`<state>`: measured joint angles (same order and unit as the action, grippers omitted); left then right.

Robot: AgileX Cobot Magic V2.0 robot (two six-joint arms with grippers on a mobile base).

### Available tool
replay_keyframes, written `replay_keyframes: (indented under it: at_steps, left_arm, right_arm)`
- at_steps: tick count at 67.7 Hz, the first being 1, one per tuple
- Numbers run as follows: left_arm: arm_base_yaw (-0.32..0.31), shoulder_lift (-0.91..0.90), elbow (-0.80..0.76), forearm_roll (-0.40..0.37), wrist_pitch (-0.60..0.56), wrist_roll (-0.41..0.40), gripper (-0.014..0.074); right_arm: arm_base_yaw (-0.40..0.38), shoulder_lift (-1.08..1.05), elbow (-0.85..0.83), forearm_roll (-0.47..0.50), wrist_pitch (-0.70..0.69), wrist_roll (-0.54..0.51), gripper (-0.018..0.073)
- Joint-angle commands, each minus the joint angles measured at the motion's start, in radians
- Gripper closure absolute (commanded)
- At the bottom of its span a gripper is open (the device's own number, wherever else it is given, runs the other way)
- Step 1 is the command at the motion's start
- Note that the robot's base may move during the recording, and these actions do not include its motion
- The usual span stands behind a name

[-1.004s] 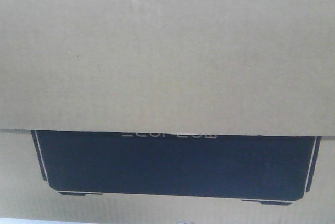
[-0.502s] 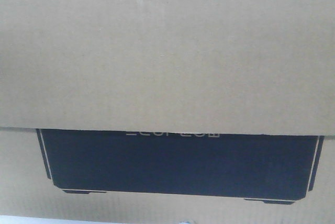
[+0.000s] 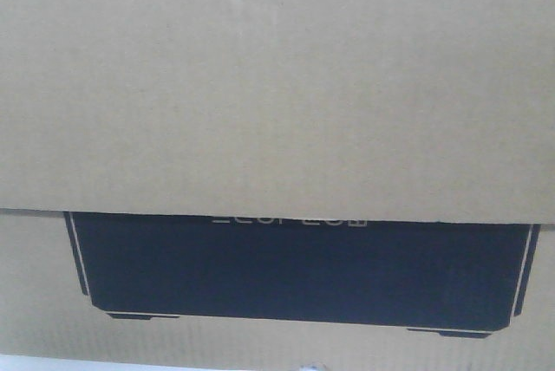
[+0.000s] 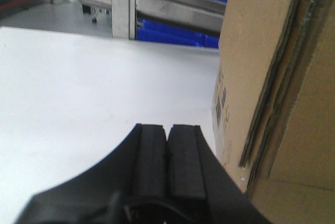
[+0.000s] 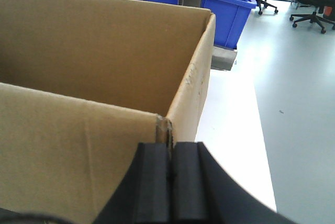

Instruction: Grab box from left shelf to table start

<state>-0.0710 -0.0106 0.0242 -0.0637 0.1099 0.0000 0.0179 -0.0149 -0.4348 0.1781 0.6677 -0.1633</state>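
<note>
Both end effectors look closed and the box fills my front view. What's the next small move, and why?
Probably lower the box gently toward the white table, keeping both arms level. The right end effector appears shut at the box's corner wall edge, while the left end effector is shut beside the box's outer side with the tabletop below it. Whether the box already rests on the table cannot be told.

Left matte black two-finger gripper (image 4: 167, 145): two flat rectangular black pads (image 4: 150, 161), rubbery look, faint vertical ridges, thin seam between. Smooth black plastic finger housings flare outward below pads, curved shoulders each side. Rounded dark recess at base, detail blurred.

Right matte black two-finger gripper (image 5: 168, 161): same build, twin rectangular black pads (image 5: 186, 182), slightly rounded top corners, glossy curved black housing sweeping out either side. No cables, screws or markings discernible.
</note>
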Motion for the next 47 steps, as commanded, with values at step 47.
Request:
replay_keyframes:
  at_steps: [47]
  left_arm:
    - [0.001, -0.018, 0.003, -0.010, -0.127, -0.005, 0.0696]
  right_arm:
    - [-0.002, 0.004, -0.023, -0.005, -0.089, -0.002, 0.0501]
